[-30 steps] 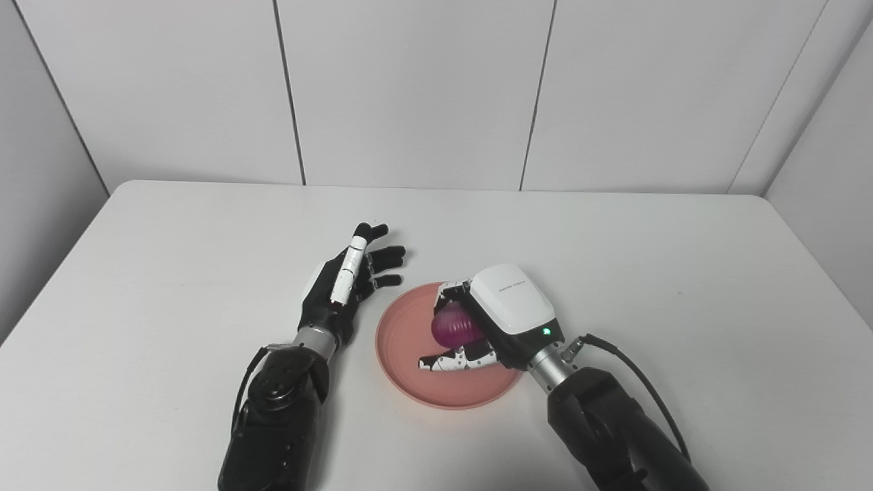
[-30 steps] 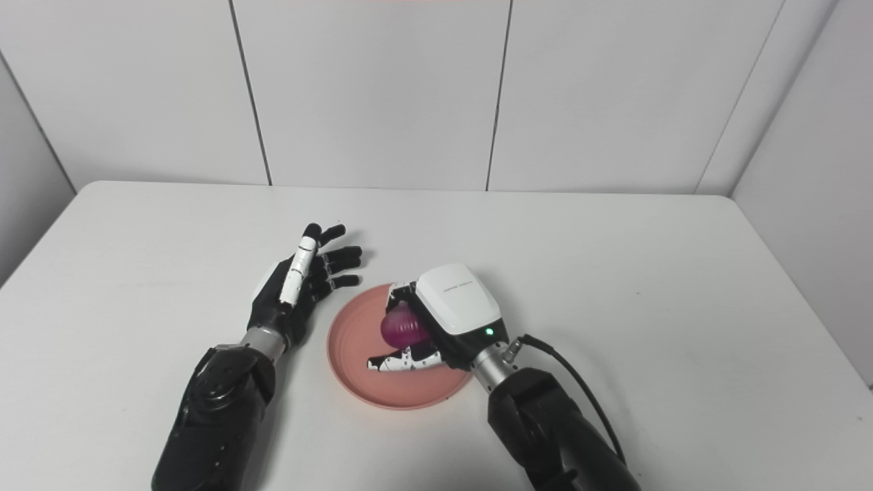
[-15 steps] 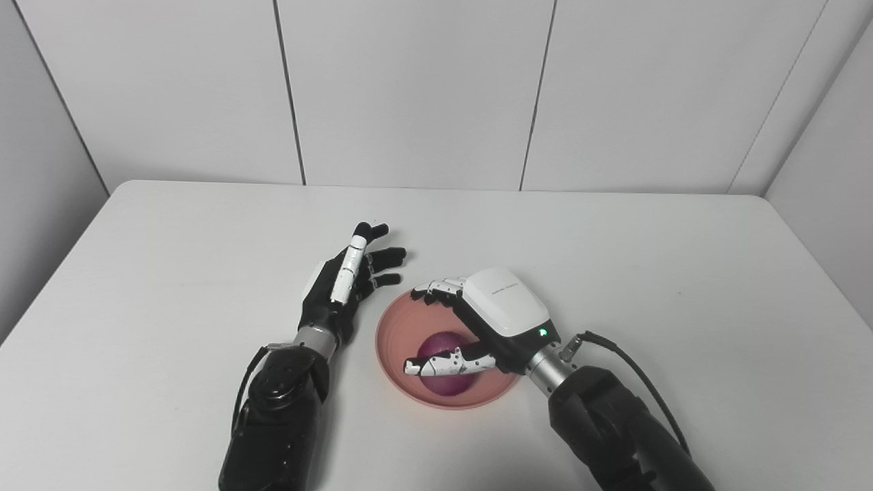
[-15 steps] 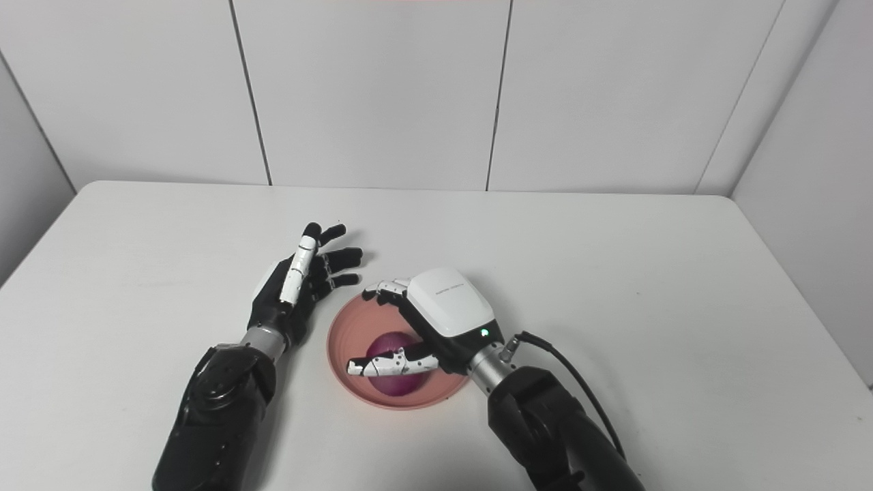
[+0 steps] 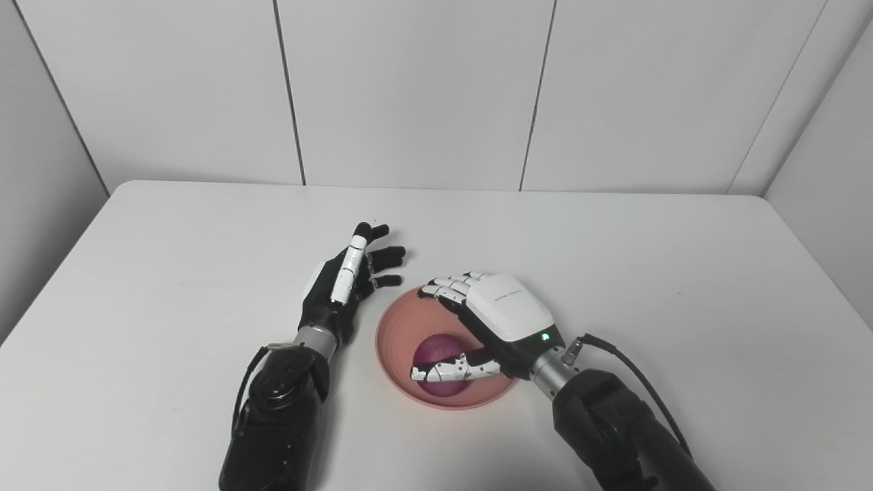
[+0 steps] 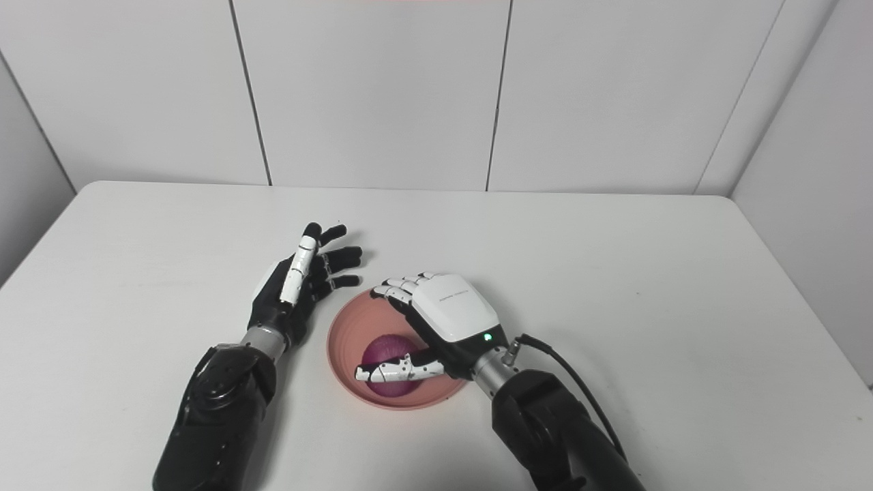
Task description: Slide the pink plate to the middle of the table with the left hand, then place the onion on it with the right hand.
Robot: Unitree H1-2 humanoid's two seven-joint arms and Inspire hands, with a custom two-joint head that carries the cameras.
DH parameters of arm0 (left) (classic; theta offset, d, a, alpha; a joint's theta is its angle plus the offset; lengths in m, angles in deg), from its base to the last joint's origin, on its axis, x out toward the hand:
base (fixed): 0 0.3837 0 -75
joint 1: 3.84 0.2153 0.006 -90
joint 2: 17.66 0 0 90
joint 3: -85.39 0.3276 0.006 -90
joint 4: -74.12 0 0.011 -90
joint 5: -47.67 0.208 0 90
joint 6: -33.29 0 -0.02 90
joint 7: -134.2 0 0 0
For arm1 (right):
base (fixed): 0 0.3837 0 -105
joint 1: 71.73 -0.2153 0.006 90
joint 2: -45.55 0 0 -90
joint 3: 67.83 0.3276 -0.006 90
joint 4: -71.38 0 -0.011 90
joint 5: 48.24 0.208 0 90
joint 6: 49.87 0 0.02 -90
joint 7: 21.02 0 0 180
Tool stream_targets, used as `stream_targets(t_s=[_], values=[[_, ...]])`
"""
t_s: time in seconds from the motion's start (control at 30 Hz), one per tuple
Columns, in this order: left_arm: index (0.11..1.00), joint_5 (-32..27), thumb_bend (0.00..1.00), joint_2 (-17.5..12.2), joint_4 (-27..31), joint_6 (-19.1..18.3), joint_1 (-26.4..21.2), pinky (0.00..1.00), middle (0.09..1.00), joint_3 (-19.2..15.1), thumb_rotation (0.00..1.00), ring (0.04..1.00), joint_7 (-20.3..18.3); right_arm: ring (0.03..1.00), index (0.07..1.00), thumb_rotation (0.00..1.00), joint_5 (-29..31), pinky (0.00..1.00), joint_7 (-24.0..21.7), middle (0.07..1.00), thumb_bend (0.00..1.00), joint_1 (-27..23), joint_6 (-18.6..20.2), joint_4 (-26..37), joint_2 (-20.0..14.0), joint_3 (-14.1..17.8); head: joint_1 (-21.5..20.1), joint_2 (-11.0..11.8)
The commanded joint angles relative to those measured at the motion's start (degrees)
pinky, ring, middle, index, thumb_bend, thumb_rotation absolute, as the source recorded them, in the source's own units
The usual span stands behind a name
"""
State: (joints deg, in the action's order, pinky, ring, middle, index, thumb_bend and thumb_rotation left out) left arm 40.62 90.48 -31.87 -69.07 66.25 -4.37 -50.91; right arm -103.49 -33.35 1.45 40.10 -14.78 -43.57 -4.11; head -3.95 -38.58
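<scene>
White table (image 5: 614,245), pink plate (image 5: 395,334) near its middle

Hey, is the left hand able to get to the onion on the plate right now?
Probably not cleanly: the onion lies in the pink plate under the open right hand, which covers it. The left hand waits open beside the rim.

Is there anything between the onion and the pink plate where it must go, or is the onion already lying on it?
Nothing visible is in the way. The onion already lies on the pink plate. The right hand is open above it, its thumb crossing in front of the onion. The left hand is open on the table beside the plate.
</scene>
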Motion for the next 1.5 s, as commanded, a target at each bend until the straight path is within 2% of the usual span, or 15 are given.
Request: stream_targets(t_s=[0.0, 0.3, 0.37, 0.47, 0.57, 0.67, 0.77, 0.87, 0.93, 0.97, 1.07, 1.13, 1.27, 1.37, 1.47], values=[[0.809, 0.0, 0.78, 0.2, -1.5, -1.7, 0.5, 0.67, 0.691, 0.1, 0.89, 0.763, 0.1, 0.822, 0.802, 1.0, 0.2, 0.84, 3.5, 0.837, 0.92, -1.6, -1.6, 1.5, 0.0, 1.4, 0.1, 0.0], [0.815, 0.0, 0.78, 0.1, -1.4, -1.5, 0.4, 0.66, 0.67, 0.4, 0.9, 0.77, -0.3, 0.791, 0.785, 1.0, 7.3, 0.76, 10.2, 0.832, 0.83, -1.9, -4.5, 2.6, 0.8, 6.0, -0.2, 0.2], [0.817, 0.2, 0.79, 0.1, -1.5, -1.5, 0.3, 0.67, 0.671, 0.4, 0.9, 0.77, -0.3, 0.781, 0.779, 1.0, 12.8, 0.7, 10.5, 0.827, 0.85, -1.6, -3.8, 3.1, 2.7, 8.6, -0.1, 0.3], [0.813, 0.1, 0.79, 0.1, -1.7, -1.4, 0.2, 0.67, 0.681, 0.2, 0.89, 0.771, -0.1, 0.784, 0.789, 1.0, 24.8, 0.67, 9.5, 0.824, 0.85, -0.7, -1.8, 2.8, 6.7, 13.8, -0.1, 0.4], [0.815, 0.2, 0.8, 0.2, -1.9, -1.3, 0.0, 0.69, 0.687, 0.1, 0.89, 0.767, 0.1, 0.814, 0.858, 1.0, 35.3, 0.72, 8.3, 0.845, 0.8, 0.0, -0.3, 1.3, 9.7, 18.3, -0.1, 0.5], [0.813, 0.2, 0.8, 0.2, -1.9, -1.2, 0.0, 0.69, 0.688, 0.1, 0.89, 0.762, 0.1, 0.831, 0.883, 1.0, 43.7, 0.74, 8.0, 0.859, 0.82, 0.4, 1.9, -1.5, 12.0, 22.6, -0.2, 0.6], [0.81, 0.2, 0.8, 0.2, -1.6, -1.3, 0.1, 0.69, 0.691, 0.1, 0.89, 0.759, 0.1, 0.873, 0.898, 1.0, 49.0, 0.88, 8.2, 0.879, 0.88, 0.9, 3.8, -4.1, 13.5, 25.8, -0.1, 0.5], [0.813, 0.2, 0.8, 0.3, -1.5, -0.6, 0.3, 0.69, 0.696, -0.2, 0.89, 0.755, 0.4, 0.891, 0.906, 1.0, 51.3, 0.94, 9.5, 0.888, 0.88, 1.5, 4.0, -5.7, 14.0, 27.9, -0.2, 0.5], [0.815, 0.3, 0.79, 0.4, -1.3, 0.1, 0.4, 0.71, 0.742, -0.4, 0.89, 0.771, 0.7, 0.939, 0.939, 1.0, 51.9, 0.99, 10.3, 0.923, 0.86, 1.9, 3.3, -6.5, 14.0, 28.7, -0.3, 0.5], [0.816, 0.6, 0.79, 0.7, -1.0, 1.6, 0.7, 0.71, 0.751, -0.7, 0.89, 0.774, 1.5, 0.947, 0.944, 1.0, 52.1, 0.99, 10.8, 0.929, 0.86, 2.3, 2.9, -6.8, 13.8, 29.2, -0.4, 0.6], [0.847, 2.7, 0.82, 1.1, -1.0, 8.0, 1.8, 0.84, 0.897, -0.6, 0.9, 0.882, 3.5, 0.996, 0.996, 1.0, 52.9, 1.0, 11.9, 0.994, 0.87, 3.5, 1.5, -7.4, 13.1, 30.4, -0.4, 0.9], [0.943, 3.9, 0.88, 1.3, -1.3, 12.0, 2.8, 0.96, 0.977, 0.0, 0.93, 0.973, 4.0, 1.0, 1.0, 1.0, 53.0, 1.0, 12.7, 0.999, 0.9, 4.7, 1.1, -6.9, 13.1, 31.0, -0.7, 1.2], [0.996, 6.0, 0.9, 1.5, 0.0, 16.8, 5.0, 1.0, 0.999, 1.5, 0.93, 0.998, 4.0, 1.0, 1.0, 1.0, 53.0, 1.0, 14.1, 1.0, 0.92, 7.3, 2.0, -4.8, 13.6, 31.5, -1.0, 1.1], [1.0, 7.9, 0.78, 1.6, 3.1, 17.8, 7.4, 1.0, 1.0, 2.8, 0.97, 1.0, 4.6, 1.0, 1.0, 1.0, 53.5, 1.0, 14.7, 1.0, 0.91, 9.2, 2.5, -3.2, 14.1, 31.5, -1.1, 1.1], [1.0, 8.8, 0.73, 1.7, 6.2, 17.1, 9.5, 1.0, 1.0, 3.4, 0.99, 1.0, 4.9, 1.0, 1.0, 1.0, 53.6, 1.0, 14.6, 1.0, 0.88, 10.7, 2.6, -1.8, 14.4, 31.0, -1.2, 1.1]])
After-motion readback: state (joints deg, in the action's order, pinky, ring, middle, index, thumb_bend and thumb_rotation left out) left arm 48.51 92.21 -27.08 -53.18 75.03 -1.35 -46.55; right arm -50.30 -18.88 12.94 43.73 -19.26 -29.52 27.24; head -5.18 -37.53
